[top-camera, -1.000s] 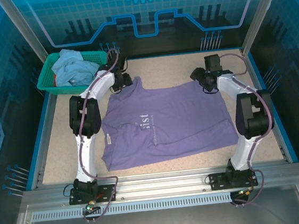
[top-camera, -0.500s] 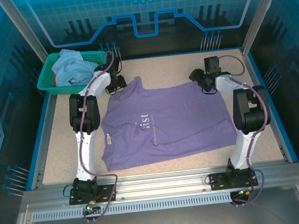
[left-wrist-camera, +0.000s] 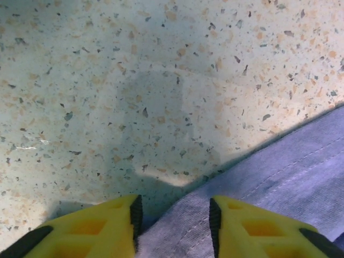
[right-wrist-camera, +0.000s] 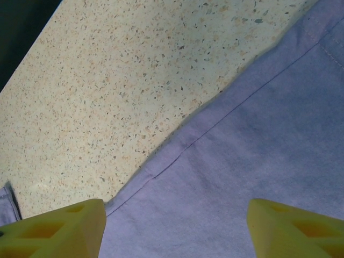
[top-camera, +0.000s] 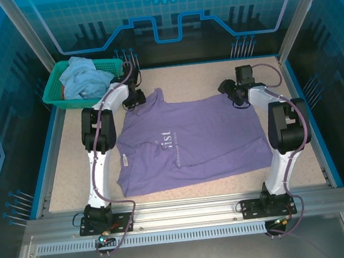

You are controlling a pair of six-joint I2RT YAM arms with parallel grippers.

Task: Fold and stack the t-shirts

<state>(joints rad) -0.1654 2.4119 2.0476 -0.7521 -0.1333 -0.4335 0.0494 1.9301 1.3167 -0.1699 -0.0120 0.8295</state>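
I'm worrying that the left gripper [left-wrist-camera: 173, 220], half-open astride the far-left hem of the lavender t-shirt [top-camera: 192, 142] but not yet clamping it, and the right gripper [right-wrist-camera: 176, 217], gaping empty over the far-right hem, are risking uneven pinches, skewing the shirt lying spread across the middle of the table [top-camera: 185, 78].

Left gripper [top-camera: 137, 98]: moved slightly toward the tabletop's left edge, at the far-left corner of the lavender-purple cloth t-shirt [top-camera: 192, 142].
Left jaws: narrowed around the shirt's hem, with a gap left.
Right arm [top-camera: 286, 129]: drawn slightly toward the far edge.
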